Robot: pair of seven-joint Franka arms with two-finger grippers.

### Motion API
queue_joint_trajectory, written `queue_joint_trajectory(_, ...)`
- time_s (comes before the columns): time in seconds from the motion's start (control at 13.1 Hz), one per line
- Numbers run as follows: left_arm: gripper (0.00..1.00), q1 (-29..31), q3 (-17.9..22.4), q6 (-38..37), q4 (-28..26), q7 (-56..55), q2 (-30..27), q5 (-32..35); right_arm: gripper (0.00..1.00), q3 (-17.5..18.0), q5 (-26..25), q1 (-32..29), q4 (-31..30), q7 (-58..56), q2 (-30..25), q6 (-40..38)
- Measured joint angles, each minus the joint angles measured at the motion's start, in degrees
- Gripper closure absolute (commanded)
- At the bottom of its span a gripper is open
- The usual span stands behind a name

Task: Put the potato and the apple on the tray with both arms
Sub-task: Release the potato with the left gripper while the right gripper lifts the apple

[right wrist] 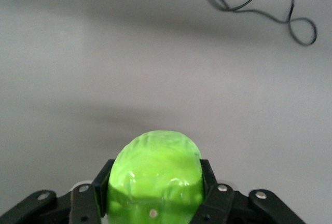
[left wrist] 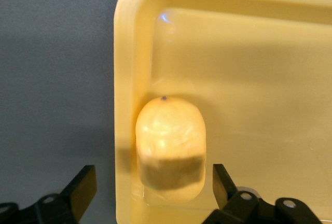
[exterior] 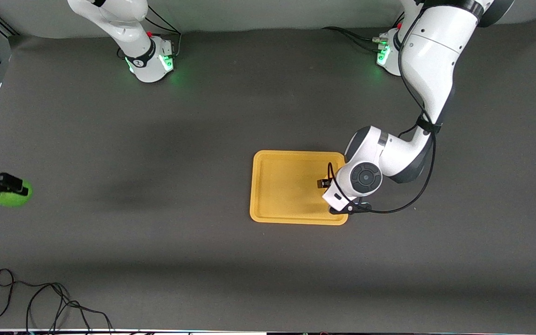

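The left gripper (left wrist: 150, 187) hangs over the tray (exterior: 268, 160), jaws wide around the potato (left wrist: 170, 149) resting by its rim, while the right gripper (right wrist: 155, 203) clamps the apple (exterior: 11, 194) above the counter's (exterior: 156, 232) right-arm end, apparently for delivery.

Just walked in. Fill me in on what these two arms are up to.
The left gripper hangs open over the yellow tray, where the potato lies against the rim at the left arm's end. The right gripper is shut on the green apple at the right arm's end of the table, well away from the tray.
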Motion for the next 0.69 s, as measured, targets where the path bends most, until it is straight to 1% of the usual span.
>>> queue_joint_trajectory(0.15,0.00,0.0,0.2,-0.4,0.3,0.0,-0.1,0.1,0.70,0.0,0.0,3.7,-0.9,5.8,-3.0,-3.6)
queue_joint_trajectory(0.23,0.00,0.2,0.4,-1.6,0.7,0.0,-0.5,0.1,0.70,0.1,0.0,6.3,-1.3,9.2,-3.9,-4.7)
queue_joint_trajectory(0.31,0.00,0.6,0.7,-4.8,1.4,0.0,-1.6,0.3,0.69,0.1,0.0,9.3,-1.4,13.0,-4.5,-5.4)
queue_joint_trajectory(0.38,0.00,1.5,0.9,-8.7,2.2,0.0,-3.7,0.4,0.70,0.2,-0.1,12.6,-1.5,16.8,-4.8,-5.6)
queue_joint_trajectory(0.53,0.00,4.9,1.1,-17.3,2.8,2.3,-10.4,1.9,0.69,0.2,-0.1,19.4,-1.8,24.5,-5.1,-5.8)
queue_joint_trajectory(0.69,0.00,9.2,1.2,-23.7,2.6,9.5,-17.5,3.9,0.69,0.3,-0.1,25.8,-1.9,32.9,-5.0,-5.4)
